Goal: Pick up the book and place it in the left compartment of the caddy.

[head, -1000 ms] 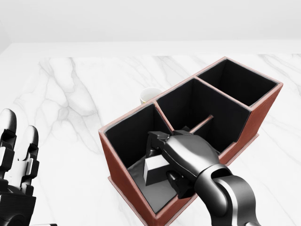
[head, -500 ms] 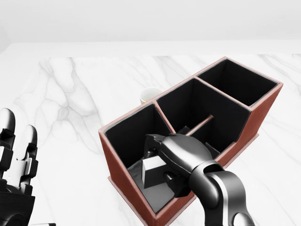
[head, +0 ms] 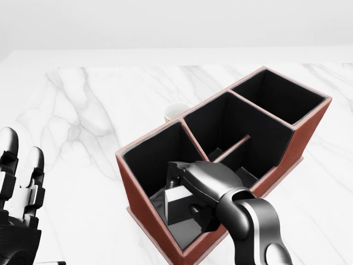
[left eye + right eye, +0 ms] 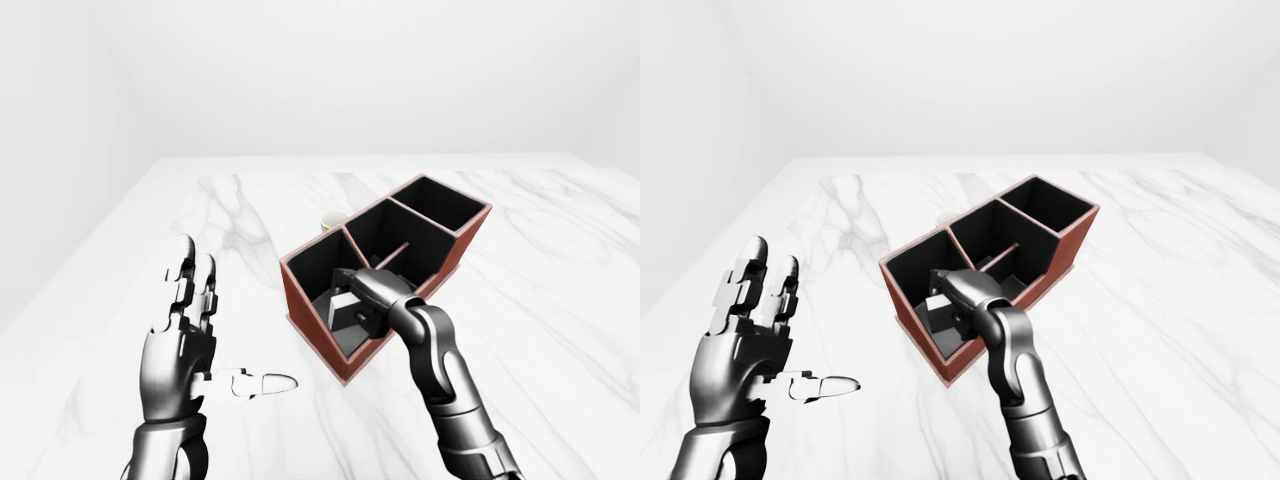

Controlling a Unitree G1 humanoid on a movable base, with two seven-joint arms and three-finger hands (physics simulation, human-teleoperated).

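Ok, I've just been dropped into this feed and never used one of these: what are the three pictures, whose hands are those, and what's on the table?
All three pictures come from cameras on a humanoid robot's head, looking out over its own arms. It is a simulator's render. The head view looks down close; the two eye views are a wider pair showing nearly the same scene.

The right hand is down inside the left compartment of the caddy, a red-brown box with black lining and several compartments. Its fingers are round the book, the pale grey block, which sits low in that compartment. Whether the book rests on the bottom I cannot tell.

The left hand is held up over the marble table, open and empty.

A small pale cup stands on the table just beyond the caddy.
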